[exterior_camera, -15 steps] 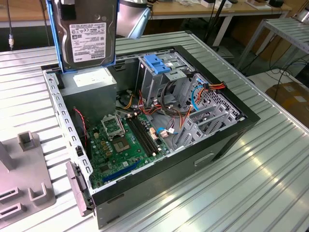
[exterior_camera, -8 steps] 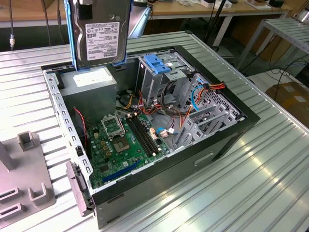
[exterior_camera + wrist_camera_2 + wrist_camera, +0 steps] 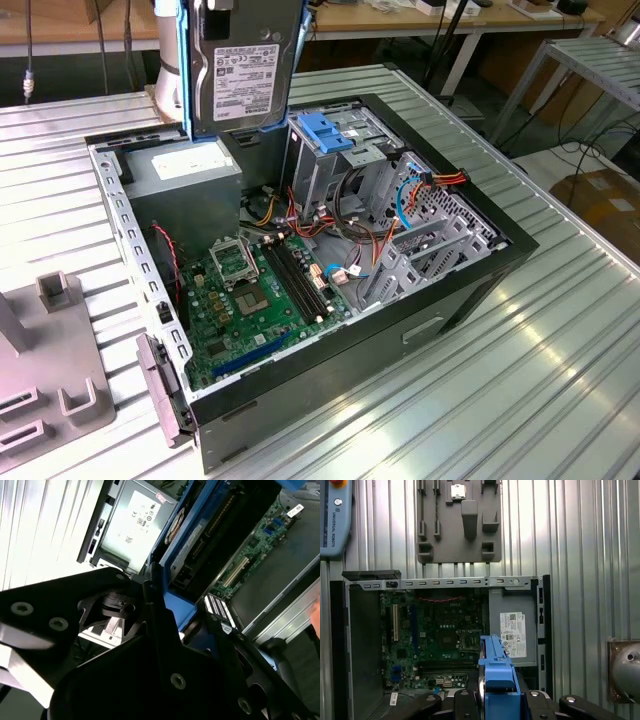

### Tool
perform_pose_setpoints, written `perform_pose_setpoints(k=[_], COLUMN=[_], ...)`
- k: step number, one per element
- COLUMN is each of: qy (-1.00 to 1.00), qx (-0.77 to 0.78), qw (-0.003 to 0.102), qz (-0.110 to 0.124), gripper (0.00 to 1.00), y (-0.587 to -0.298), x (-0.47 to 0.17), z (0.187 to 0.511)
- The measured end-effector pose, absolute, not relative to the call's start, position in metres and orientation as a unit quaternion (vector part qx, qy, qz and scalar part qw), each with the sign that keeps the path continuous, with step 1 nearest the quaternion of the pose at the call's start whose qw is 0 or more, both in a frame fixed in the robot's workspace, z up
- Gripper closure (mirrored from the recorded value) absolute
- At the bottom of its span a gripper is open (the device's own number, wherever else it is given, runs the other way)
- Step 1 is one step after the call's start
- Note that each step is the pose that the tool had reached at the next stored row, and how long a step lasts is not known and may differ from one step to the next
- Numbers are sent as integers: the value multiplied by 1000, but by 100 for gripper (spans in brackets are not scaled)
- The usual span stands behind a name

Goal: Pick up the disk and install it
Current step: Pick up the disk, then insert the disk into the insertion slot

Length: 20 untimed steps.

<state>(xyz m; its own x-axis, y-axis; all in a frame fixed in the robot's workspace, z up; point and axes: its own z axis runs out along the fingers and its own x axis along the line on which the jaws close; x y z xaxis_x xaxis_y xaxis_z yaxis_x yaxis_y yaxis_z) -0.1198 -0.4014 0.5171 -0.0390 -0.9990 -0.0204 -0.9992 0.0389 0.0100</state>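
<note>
Tabletop of ribbed metal (image 3: 560, 330) carries an open computer case (image 3: 470, 290), lying on its side with the inside exposed. Within it are three things. The grey power supply (image 3: 190, 170) sits in the rear corner at the exterior view's left. The green motherboard (image 3: 250, 300) lies across the floor. The drive cage (image 3: 330, 150), with its blue handle, stands at the rear among loose cables. Beside the case, at the exterior view's left, lies a grey fixture plate (image 3: 50, 370).

The disk (image 3: 240, 70) is off the table entirely. It hangs upright above the power-supply end of the case with its label facing the exterior camera, near the drive cage but apart from it. The gripper (image 3: 500, 697) is clamped on it; in the first wrist view its fingers sit on either side of the disk's blue-railed edge.

By my reading the pick-up is done and the install is in hand, with the disk not yet in any bay. Seating it calls for squaring the rails to the cage opening and keeping clear of the cables crowding that corner.
</note>
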Motion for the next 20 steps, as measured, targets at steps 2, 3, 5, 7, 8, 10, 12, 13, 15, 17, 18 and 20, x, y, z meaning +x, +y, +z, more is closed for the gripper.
perform_pose_setpoints(k=[2,3,5,7,8,10,12,13,15,17,18,20], qy=[721,721,721,721,721,721,721,721,721,721,721,721], qx=[-693,-693,-693,-693,-693,-693,-693,-693,-693,-693,-693,-693], qw=[4,4,4,4,4,4,4,4,4,4,4,4], qz=[11,11,11,11,11,11,11,11,11,11,11,11], gripper=[63,63,63,63,63,63,63,63,63,63,63,63], y=[-401,-401,-401,-401,-401,-401,-401,-401,-402,-404,-405,-410], x=[-120,-119,-119,-119,-119,-119,-119,-119,-119,-119,-119,-118], z=[517,517,517,517,517,517,517,517,517,517,517,517])
